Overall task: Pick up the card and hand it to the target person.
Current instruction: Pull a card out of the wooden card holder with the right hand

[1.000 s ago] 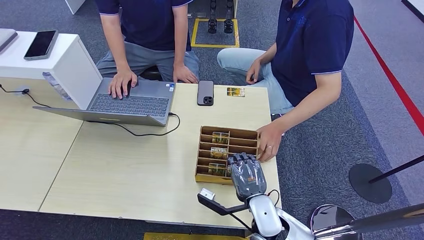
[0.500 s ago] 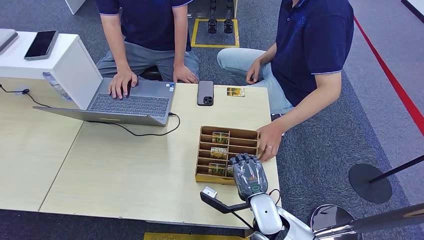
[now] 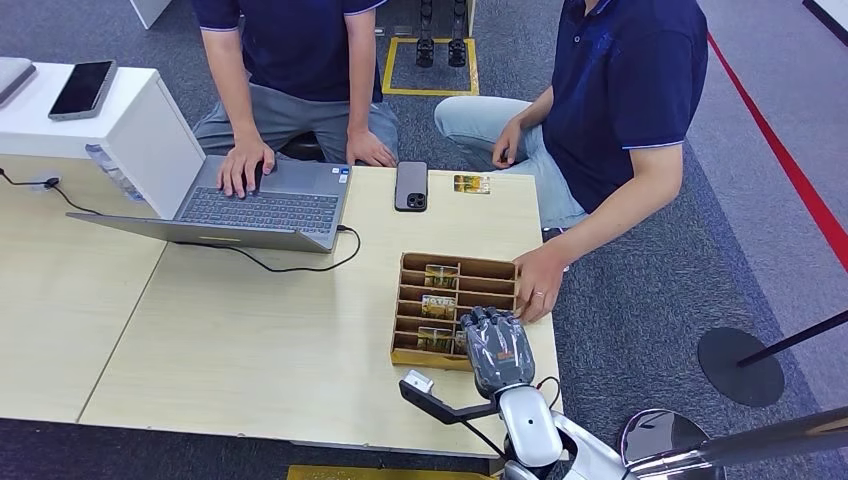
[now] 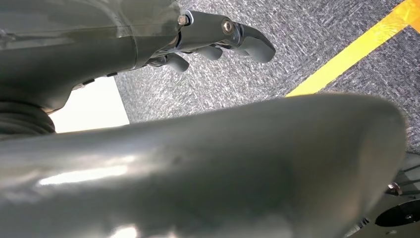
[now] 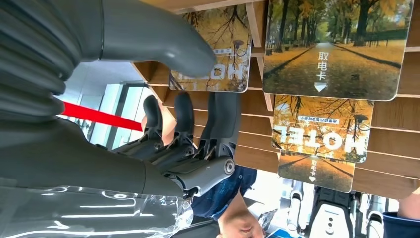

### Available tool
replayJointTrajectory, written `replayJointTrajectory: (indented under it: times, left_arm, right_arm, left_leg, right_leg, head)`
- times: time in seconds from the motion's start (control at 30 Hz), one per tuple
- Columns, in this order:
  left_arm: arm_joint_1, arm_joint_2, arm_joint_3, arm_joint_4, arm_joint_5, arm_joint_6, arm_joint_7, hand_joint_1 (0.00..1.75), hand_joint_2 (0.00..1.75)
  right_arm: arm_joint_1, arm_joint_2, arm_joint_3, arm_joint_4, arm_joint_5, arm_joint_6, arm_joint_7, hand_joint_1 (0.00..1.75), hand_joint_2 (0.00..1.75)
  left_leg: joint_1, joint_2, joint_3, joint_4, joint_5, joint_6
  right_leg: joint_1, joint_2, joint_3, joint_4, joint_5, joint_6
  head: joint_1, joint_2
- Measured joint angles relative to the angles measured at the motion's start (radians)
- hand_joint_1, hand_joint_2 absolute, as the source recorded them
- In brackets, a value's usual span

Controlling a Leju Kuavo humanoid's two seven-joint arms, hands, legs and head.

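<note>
A slotted wooden box (image 3: 425, 356) stands near the table's right front edge with hotel cards upright in its slots. My right hand (image 3: 495, 350) hovers over the box's near right corner, beside the nearest card (image 3: 433, 338). In the right wrist view the thumb (image 5: 158, 42) reaches over the edge of a card (image 5: 218, 54), and the fingers (image 5: 183, 119) stretch along a wooden slat (image 5: 391, 119), pinching nothing. More cards (image 5: 339, 47) stand beyond. A seated person's hand (image 3: 538, 288) rests on the box's far right corner. My left hand (image 4: 223, 39) hangs above carpet, holding nothing.
An open laptop (image 3: 260, 205) with another person's hand on it sits at the table's back left, its cable trailing toward the box. A phone (image 3: 411, 186) and a loose card (image 3: 471, 184) lie at the back edge. A white cabinet (image 3: 100, 110) stands far left.
My right hand has barely shifted over the box's near end. The cards and both people have stayed put.
</note>
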Motion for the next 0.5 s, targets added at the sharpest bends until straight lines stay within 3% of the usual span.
replayJointTrajectory:
  times: [0.5]
  left_arm:
    - [0.001, 0.0, 0.0, 0.0, 0.002, 0.005, -0.001, 0.0, 0.0]
  right_arm:
    - [0.001, 0.0, 0.0, 0.001, 0.0, -0.005, -0.004, 1.34, 1.75]
  left_leg:
    - [0.0, 0.0, 0.0, 0.0, 0.0, 0.0]
  right_leg:
    - [0.0, 0.0, 0.0, 0.0, 0.0, 0.0]
  head:
    - [0.0, 0.0]
